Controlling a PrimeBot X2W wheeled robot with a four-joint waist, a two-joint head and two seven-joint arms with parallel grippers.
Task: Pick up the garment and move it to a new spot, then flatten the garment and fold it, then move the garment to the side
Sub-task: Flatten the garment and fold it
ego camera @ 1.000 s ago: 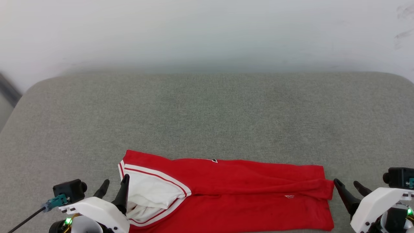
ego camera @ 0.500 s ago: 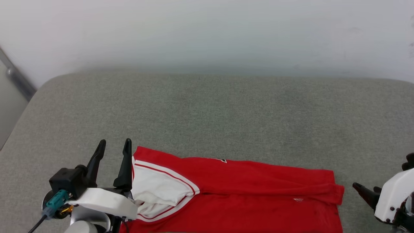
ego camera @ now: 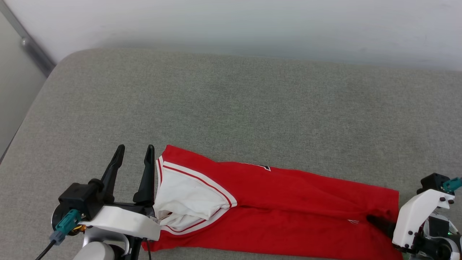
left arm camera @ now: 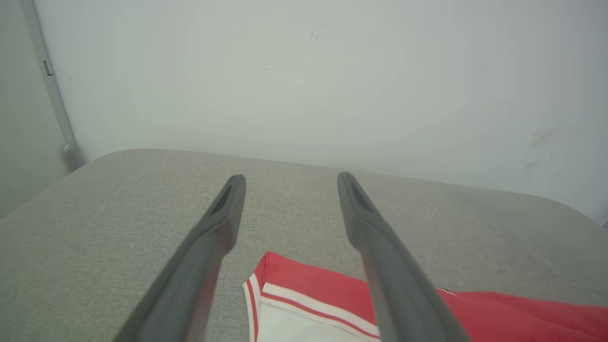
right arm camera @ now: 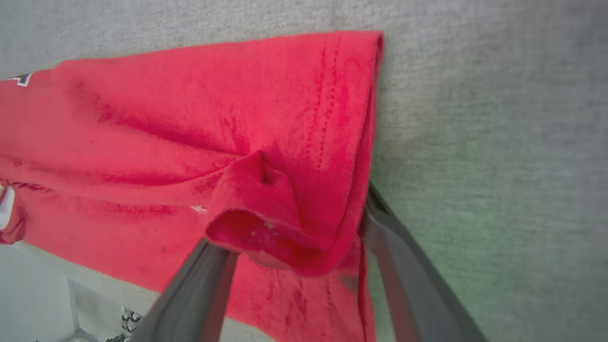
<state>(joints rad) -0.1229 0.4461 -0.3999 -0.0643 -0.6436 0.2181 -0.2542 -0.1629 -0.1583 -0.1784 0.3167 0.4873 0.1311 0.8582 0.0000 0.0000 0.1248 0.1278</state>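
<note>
The garment (ego camera: pixel 288 202) is a red jersey lying as a long, lengthwise-folded strip near the front of the grey padded surface (ego camera: pixel 231 108). Its white sleeve (ego camera: pixel 184 195) with red-white trim lies at the left end. My left gripper (ego camera: pixel 134 151) stands open just left of that sleeve, touching nothing; in the left wrist view the left gripper (left arm camera: pixel 290 183) hovers above the sleeve corner of the garment (left arm camera: pixel 304 285). My right gripper (ego camera: pixel 377 221) is at the strip's right end. In the right wrist view its fingers (right arm camera: pixel 403 266) stand wide apart, their tips hidden under a raised fold of the garment's hem (right arm camera: pixel 266 190).
A white wall (ego camera: pixel 252 25) rises behind the surface. A grey metal rail (ego camera: pixel 29 43) runs down at the far left. The surface's front edge lies just below the garment, with pale floor (right arm camera: pixel 33 294) beyond it. Bare grey padding stretches behind and to both sides of the garment.
The head camera has turned and tilted, shifting the whole picture. My left gripper rose to stand beside the sleeve. My right gripper moved in from clear of the cloth onto the garment's right end.
</note>
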